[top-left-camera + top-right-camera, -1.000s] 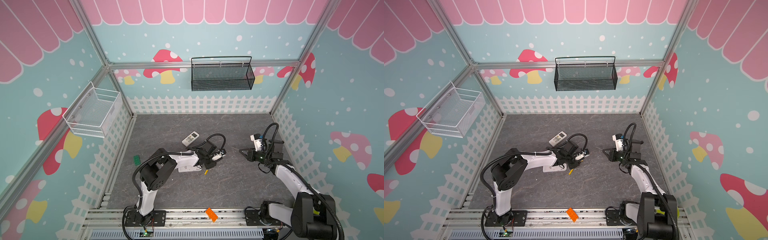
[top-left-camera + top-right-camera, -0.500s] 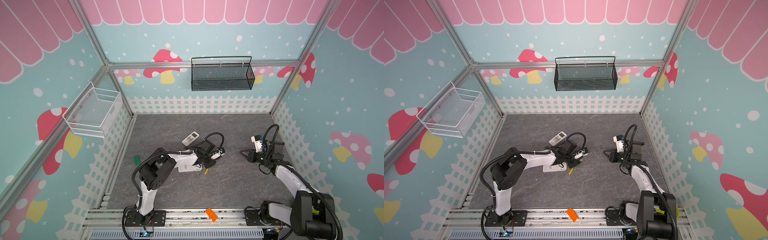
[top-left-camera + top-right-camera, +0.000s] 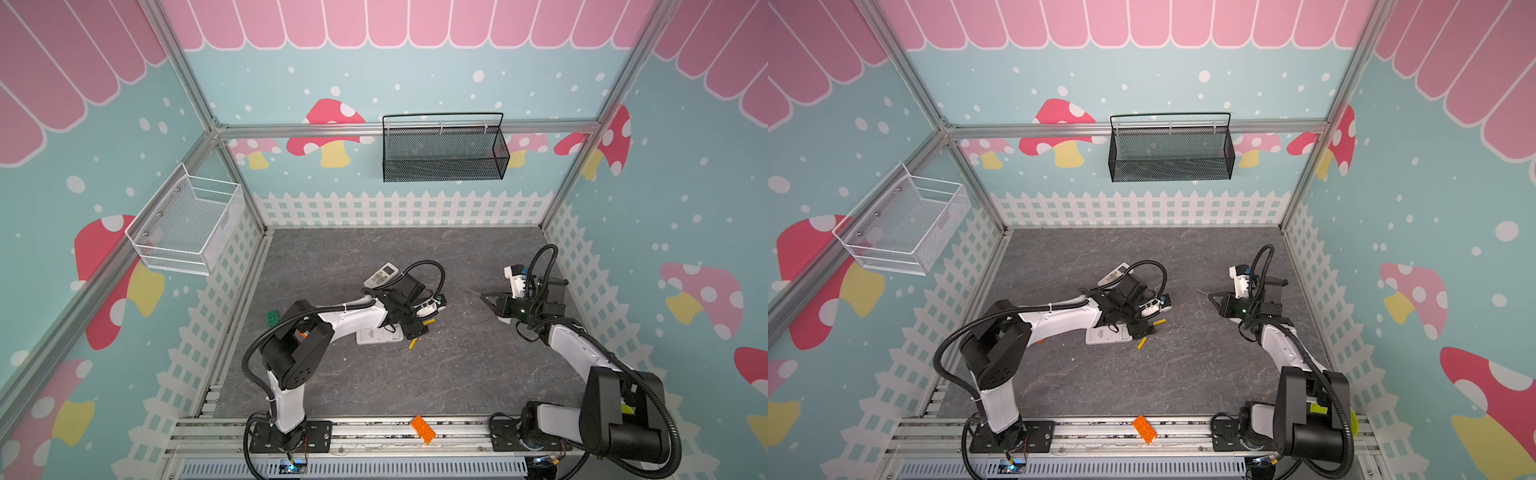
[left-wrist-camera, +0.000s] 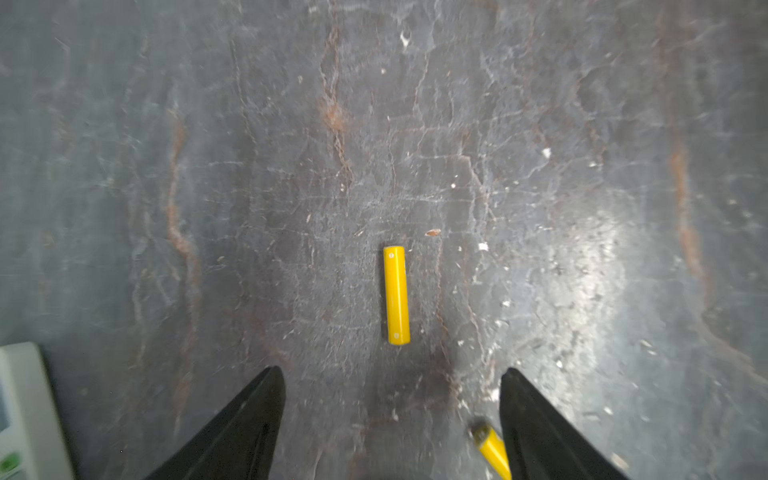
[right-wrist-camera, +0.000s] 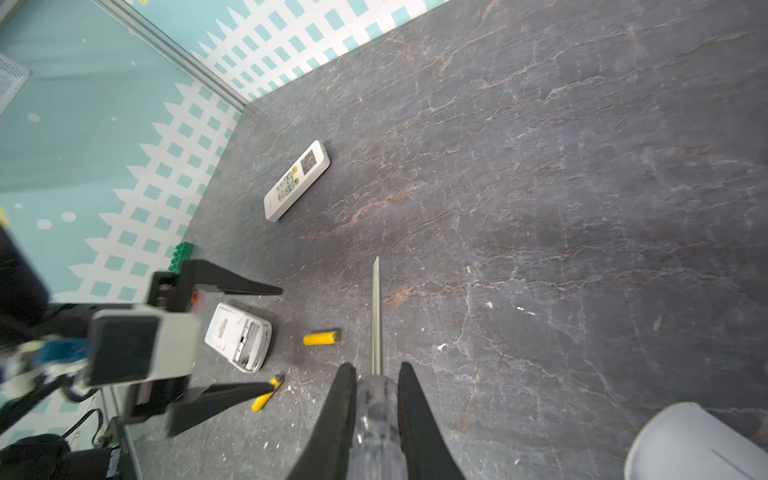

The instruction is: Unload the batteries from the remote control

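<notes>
The left gripper (image 4: pixel 390 372) hangs low over the table (image 3: pixel 1183 374) with its fingers spread wide and nothing between them. The right gripper (image 5: pixel 376 368) is closed on the clear handle of a screwdriver (image 5: pixel 376 316), whose shaft points toward the middle of the table.

2 yellow batteries lie loose on the table, near the centre of both top views. 1 battery (image 3: pixel 1158 321) is just right of the open remote (image 3: pixel 1108 334). The other battery (image 3: pixel 1142 343) is at that remote's lower right corner. The remote lies face down and its compartment looks empty in the right wrist view. A second remote (image 3: pixel 1115 274) lies face up behind the left arm. No black batteries show anywhere (they may sit inside that second remote, but I cannot tell).

Likely trouble:
- The batteries are round and the table is smooth, so a nudge could send 1 rolling.
- 1 left finger stands just beside the lower battery (image 4: pixel 492 451) and could clip it on any sideways move.
- The screwdriver tip could sweep the nearer battery (image 5: pixel 321 338).

Both batteries lie flat. In a top view the upper one's long axis runs nearly left to right, its right end slightly higher. The lower one slants from lower left to upper right. In the left wrist view the free battery (image 4: pixel 396 295) lies parallel to the fingers.
</notes>
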Robot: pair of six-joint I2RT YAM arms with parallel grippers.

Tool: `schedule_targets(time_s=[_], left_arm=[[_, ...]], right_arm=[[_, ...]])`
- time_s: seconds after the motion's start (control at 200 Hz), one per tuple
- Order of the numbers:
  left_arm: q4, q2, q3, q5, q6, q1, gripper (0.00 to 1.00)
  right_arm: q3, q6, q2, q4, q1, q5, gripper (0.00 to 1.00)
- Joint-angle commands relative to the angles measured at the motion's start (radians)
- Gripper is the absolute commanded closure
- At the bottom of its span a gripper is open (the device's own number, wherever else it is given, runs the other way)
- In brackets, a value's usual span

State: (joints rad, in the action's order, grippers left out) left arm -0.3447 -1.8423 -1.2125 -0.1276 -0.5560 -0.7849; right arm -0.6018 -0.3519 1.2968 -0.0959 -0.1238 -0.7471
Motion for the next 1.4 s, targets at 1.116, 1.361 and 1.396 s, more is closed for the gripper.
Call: schedule_targets(time_s=[1.116,1.361,1.396], left_arm=[[-0.494,0.055,0.045,-0.052,-0.401,0.183,0.02],[-0.472,0.038,0.074,-0.01,-0.453,0.174,0.01],[-0.466,0.035,0.08,0.0,-0.456,0.17,0.01]], right_arm=[[0.148,-0.157,0.298,-0.453,0.124,0.311,0.89],[0.128,-0.143,0.305,-0.426,0.138,0.331,0.85],[0.134,-0.146,0.301,-0.428,0.14,0.337,0.84]])
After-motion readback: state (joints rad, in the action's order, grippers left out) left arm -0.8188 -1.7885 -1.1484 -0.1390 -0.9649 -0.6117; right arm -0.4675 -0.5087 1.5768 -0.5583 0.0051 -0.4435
